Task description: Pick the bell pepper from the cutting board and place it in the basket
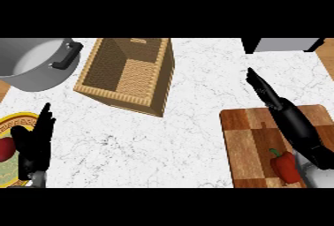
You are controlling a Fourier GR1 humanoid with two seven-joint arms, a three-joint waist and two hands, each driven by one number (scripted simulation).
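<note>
At the right of the frame the right hand [287, 112] stretches up and leftward with straight fingers, released, holding nothing, over the cutting board [244, 145]. The red bell pepper [285, 167] lies on that board at lower right, just beside the forearm. At lower left the left hand [36, 141] rests open, fingers up, over a yellow plate [13, 120]. The wicker basket [124, 95] sits on the white surface [163, 145] at upper centre, a grey pot [36, 59] upper left.

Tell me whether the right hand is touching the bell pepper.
Apart. The head view shows bare cutting board between the bell pepper and the right hand, whose straight fingers point up the counter past the board's far edge.
</note>
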